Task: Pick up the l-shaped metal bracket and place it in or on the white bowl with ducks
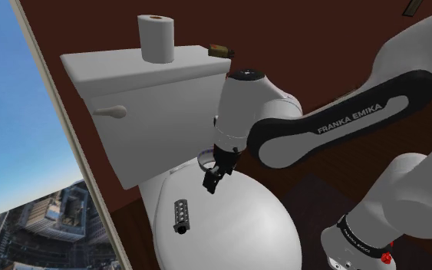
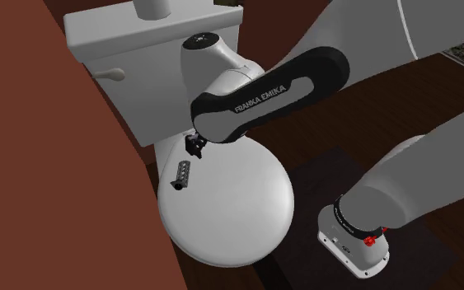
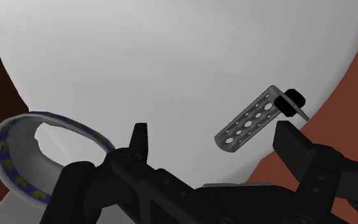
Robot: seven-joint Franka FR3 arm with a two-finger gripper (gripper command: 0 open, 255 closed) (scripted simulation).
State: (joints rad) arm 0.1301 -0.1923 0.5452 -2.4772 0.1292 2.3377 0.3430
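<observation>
Bracket [image 3: 250, 119]: grey, perforated L-shape w/ black nub, lying on toilet lid [image 3: 171, 57]; tool [image 1: 210, 184] spread, empty.

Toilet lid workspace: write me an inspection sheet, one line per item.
Surface: closed white toilet lid, smooth and domed.
Job's things: grey perforated bracket lying on the lid; white bowl with a blue-and-yellow patterned rim, on the lid's end nearest the tank, apart from the bracket.
Clutter: paper roll and small brown object on the tank.
Grippers: tool open, holding nothing, above the lid between bowl and bracket.
Cables: nothing seen.
Surroundings: dark red-brown wall; opening at the shoulder view's left showing sky and city buildings.
</observation>
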